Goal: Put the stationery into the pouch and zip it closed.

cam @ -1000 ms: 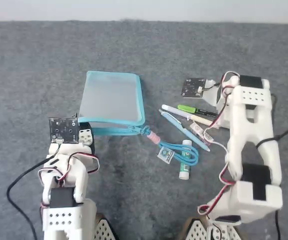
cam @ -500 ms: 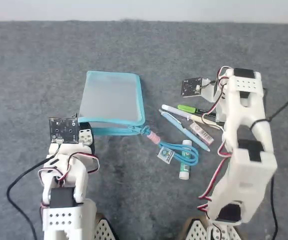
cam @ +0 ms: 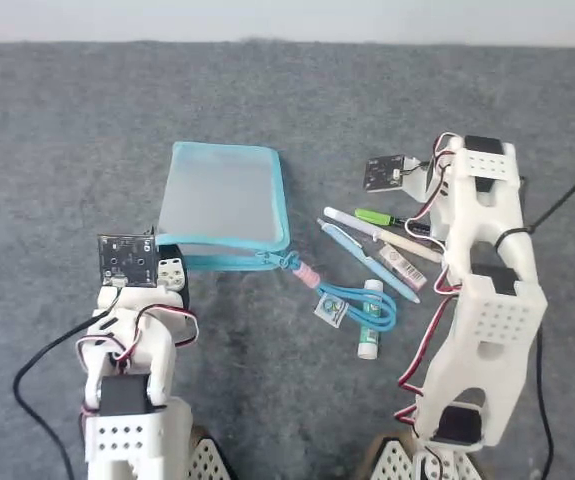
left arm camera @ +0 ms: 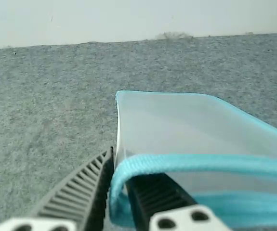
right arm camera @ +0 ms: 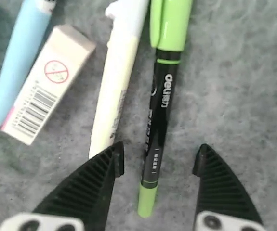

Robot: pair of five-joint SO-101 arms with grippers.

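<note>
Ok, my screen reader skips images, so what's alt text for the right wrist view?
The open right pincer straddles a green-and-black highlighter on grey carpet. Beside it lie a cream pen, a boxed eraser and a light blue pen.

The pouch (cam: 222, 205) is frosted, smooth translucent plastic edged with woven teal cloth tape. The table (cam: 67, 120) wears rough, matt grey carpet. The green highlighter (right arm camera: 158, 120) is glossy plastic; the eraser (right arm camera: 44, 91) has a smooth paper sleeve.
</note>
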